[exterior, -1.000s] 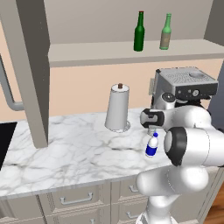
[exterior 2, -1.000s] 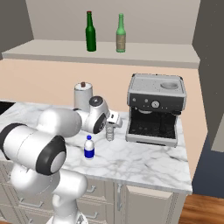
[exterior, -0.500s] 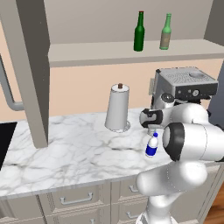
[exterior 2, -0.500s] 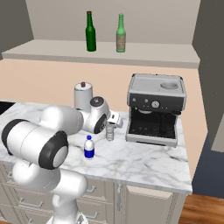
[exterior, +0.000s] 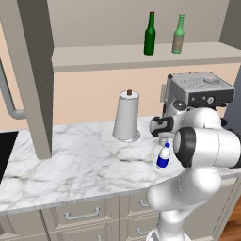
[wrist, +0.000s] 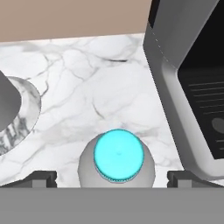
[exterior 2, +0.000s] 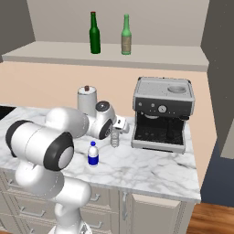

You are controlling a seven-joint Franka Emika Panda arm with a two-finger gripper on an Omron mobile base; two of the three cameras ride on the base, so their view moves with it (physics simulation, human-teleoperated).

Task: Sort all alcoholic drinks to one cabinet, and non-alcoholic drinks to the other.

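The table (exterior: 70,164) has a white marble top over drawer fronts, and a beige wall stands behind it. A shelf (exterior 2: 109,54) runs along that wall above the table.

On the shelf stand the dark green bottle (exterior 2: 94,34) and, at its 3 o'clock, the olive bottle (exterior 2: 126,35), both upright and near each other.

On the table, the coffee machine (exterior 2: 162,112) sits at the right end, close to the table's right edge. The paper roll (exterior: 126,116) stands upright near the wall. The blue-label bottle (exterior 2: 93,154) stands upright near the front edge, with bare marble around it. Bare marble lies between the paper roll and a grey post (exterior: 35,75) at the left.

The hand view looks down on the clear bottle (wrist: 117,161), teal cap up, standing between the paper roll's base and the coffee machine. The pincer (wrist: 111,178) is spread wide, one fingertip (wrist: 41,178) on each side of the bottle and apart from it. In the right base view the clear bottle stands just below the hand.
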